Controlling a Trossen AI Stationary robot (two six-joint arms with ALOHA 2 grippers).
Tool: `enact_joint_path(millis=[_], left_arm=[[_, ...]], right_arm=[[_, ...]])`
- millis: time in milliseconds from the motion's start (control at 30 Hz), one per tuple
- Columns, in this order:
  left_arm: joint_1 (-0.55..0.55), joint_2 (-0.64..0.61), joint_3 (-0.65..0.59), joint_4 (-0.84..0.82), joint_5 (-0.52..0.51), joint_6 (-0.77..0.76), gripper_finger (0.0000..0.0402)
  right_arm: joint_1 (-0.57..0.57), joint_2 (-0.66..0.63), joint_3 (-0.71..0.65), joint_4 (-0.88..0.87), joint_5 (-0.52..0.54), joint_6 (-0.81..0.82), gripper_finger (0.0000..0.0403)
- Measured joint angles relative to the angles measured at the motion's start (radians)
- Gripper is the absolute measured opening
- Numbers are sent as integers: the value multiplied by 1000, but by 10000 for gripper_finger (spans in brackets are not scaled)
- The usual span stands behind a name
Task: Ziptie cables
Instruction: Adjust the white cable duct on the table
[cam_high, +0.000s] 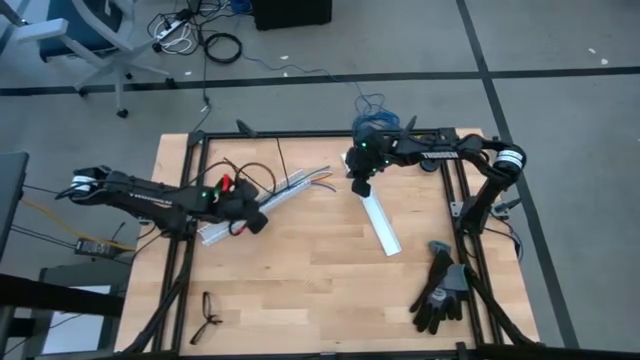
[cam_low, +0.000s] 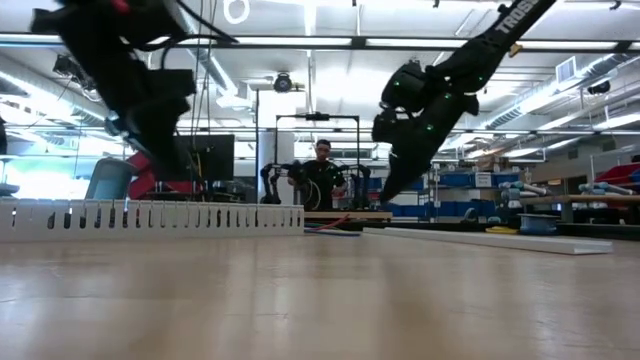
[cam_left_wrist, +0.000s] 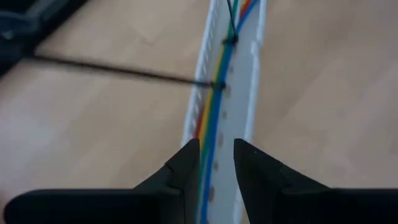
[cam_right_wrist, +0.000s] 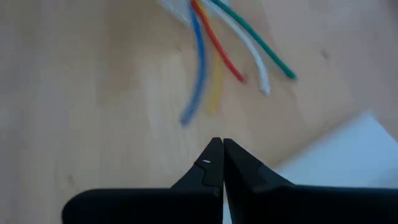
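A big robotics lab: strip lights (cam_low: 420, 42) hang on an open ceiling, shelves (cam_low: 480, 185) hold equipment, and a person (cam_low: 322, 178) works far behind the counter (cam_low: 320, 300).

Left gripper (cam_left_wrist: 216, 163) low over the table, jaws slightly parted, right gripper (cam_right_wrist: 217, 163) jaws closed, hovering

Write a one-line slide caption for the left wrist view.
Left gripper poised open over coloured cables lying in a white slotted channel.

light: bright overhead ceiling strips | shadows: soft, faint | blur: both wrist views soft | low view: foreground tabletop defocused
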Motion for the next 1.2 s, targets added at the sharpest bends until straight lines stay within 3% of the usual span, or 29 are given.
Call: enact_joint_path(millis=[167, 300, 567, 733, 833, 1200], left_arm=[[-56, -65, -48, -22, 48, -41, 108], [-73, -113, -53, -31, 89, -30, 106], [-72, -186, -52, -115, 108, 20, 99], [-71, -235, -52, -140, 108, 20, 99], [-71, -258, -52, -134, 109, 18, 99], [-71, -263, -52, -79, 105, 15, 98]], right_arm=[[52, 59, 24, 104, -33, -25, 0], [85, 144, 171, 115, -46, -72, 0], [54, 424, 670, -141, -168, -195, 0], [49, 603, 965, -425, -138, -350, 3], [56, 671, 1087, -511, -123, -420, 14], [84, 705, 1137, -510, 27, -521, 104]])
